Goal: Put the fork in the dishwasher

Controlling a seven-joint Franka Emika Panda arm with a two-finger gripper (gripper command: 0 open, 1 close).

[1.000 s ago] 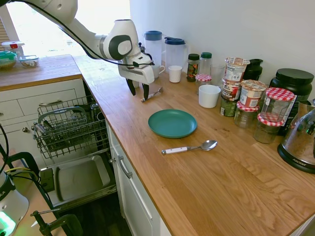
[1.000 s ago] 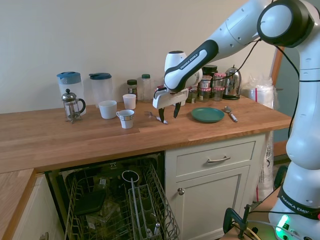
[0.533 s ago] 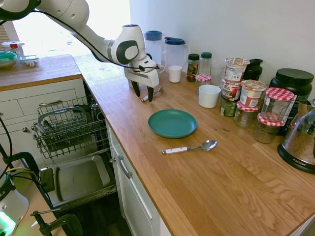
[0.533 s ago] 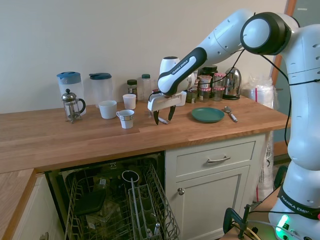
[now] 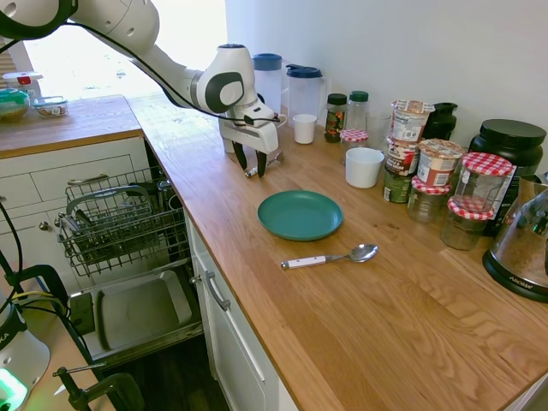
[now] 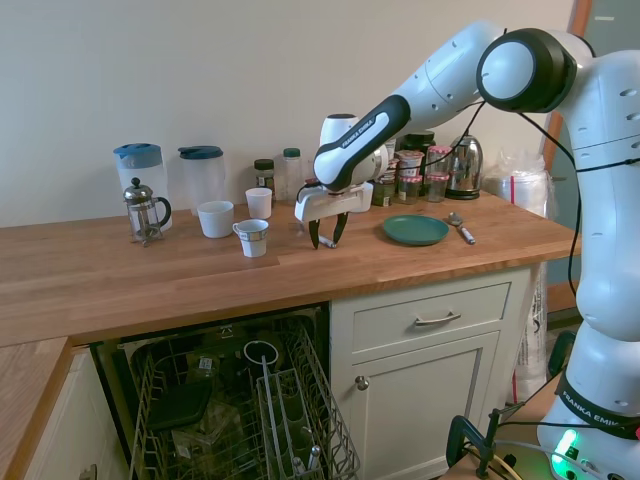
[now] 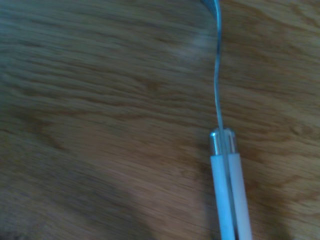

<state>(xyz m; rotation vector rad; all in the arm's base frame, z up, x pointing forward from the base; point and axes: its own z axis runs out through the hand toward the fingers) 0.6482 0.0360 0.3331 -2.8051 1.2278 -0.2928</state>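
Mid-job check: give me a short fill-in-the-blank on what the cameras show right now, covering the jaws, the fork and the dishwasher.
1. The gripper has its jaws ____ on either side of the fork.
2. The fork lies on the wooden ____.
3. The dishwasher stands with its door ____.
4. The spoon lies beside the green ____.

Missing words: open; counter; open; plate

Wooden countertop [image 5: 360, 325]. Teal plate [image 5: 300, 214] lies empty; white-handled spoon [image 5: 330, 257] just in front of it, apart. White mug [image 5: 364, 167] near jars with red checked lids [image 5: 467, 210]. Two blue-lidded pitchers [image 6: 170, 175] at wall; French press [image 6: 145, 212] beside them.
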